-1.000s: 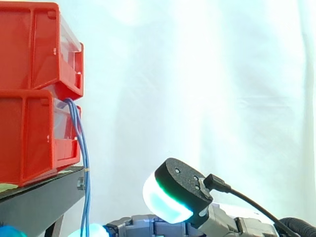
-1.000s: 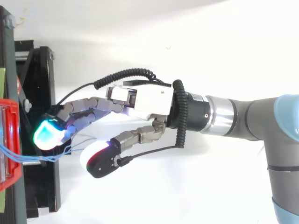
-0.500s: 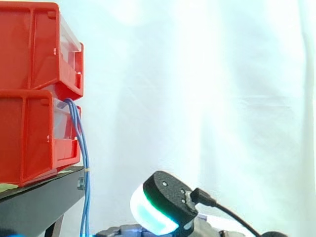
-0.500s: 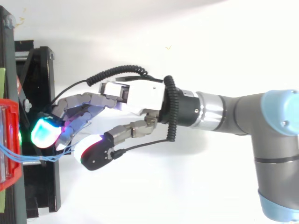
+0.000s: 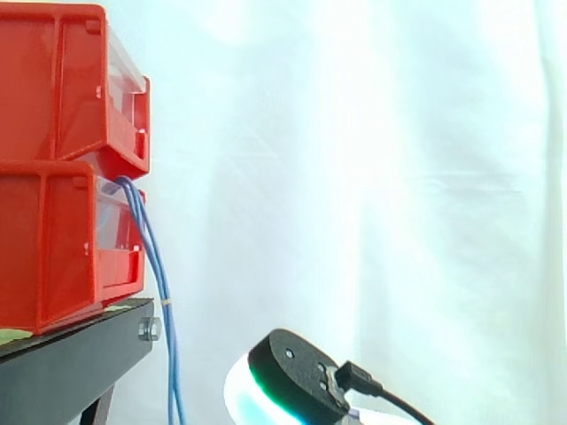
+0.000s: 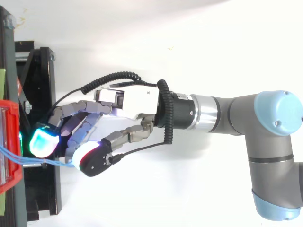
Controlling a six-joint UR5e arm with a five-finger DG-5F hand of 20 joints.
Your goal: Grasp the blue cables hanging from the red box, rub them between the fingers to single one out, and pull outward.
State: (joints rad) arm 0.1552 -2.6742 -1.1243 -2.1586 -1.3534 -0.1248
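Two red bins are stacked at the left, and the blue cables (image 5: pixel 156 285) come out of the lower red bin (image 5: pixel 53 252) and hang down past the black stand (image 5: pixel 71 367), slanting a little to the right. From above, the blue cables (image 6: pixel 47 161) run from the red bin's rim (image 6: pixel 10 142) and converge between the fingers and the thumb. My hand (image 6: pixel 128 101) reaches in from the right with its fingers pointing at the bin. Its thumb pad (image 6: pixel 92 158) is near the fingertips, not yet closed on the cables. The thumb pad (image 5: pixel 288 385) also sits low in the side view.
The black stand (image 6: pixel 42 80) lies under and beside my fingers, its edge close to the fingertips. A white curtain hangs behind. To the right of the bins the space is open, with the arm (image 6: pixel 246 113) crossing it from the right.
The hand has moved left and lower, and the thumb has closed in on the fingers. The hanging cables now slant right, away from the stand.
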